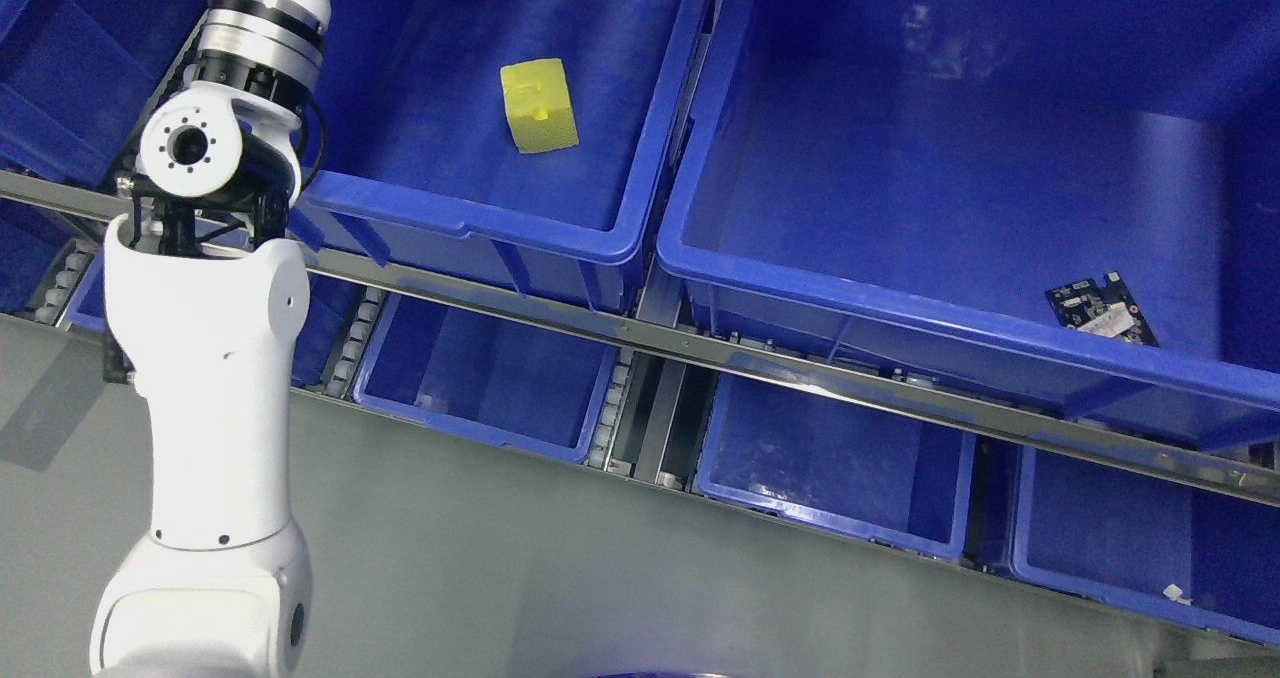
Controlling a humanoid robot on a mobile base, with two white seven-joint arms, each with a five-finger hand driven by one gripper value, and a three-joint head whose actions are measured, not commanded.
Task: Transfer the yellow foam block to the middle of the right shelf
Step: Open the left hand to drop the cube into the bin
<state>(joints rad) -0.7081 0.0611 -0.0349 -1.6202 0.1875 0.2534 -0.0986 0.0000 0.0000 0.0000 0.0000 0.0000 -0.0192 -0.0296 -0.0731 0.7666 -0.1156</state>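
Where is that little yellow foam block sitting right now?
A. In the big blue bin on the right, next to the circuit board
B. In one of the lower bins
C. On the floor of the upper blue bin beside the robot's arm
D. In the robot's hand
C: the yellow foam block lies alone on the floor of the upper left blue bin, apart from the circuit board in the neighbouring bin.
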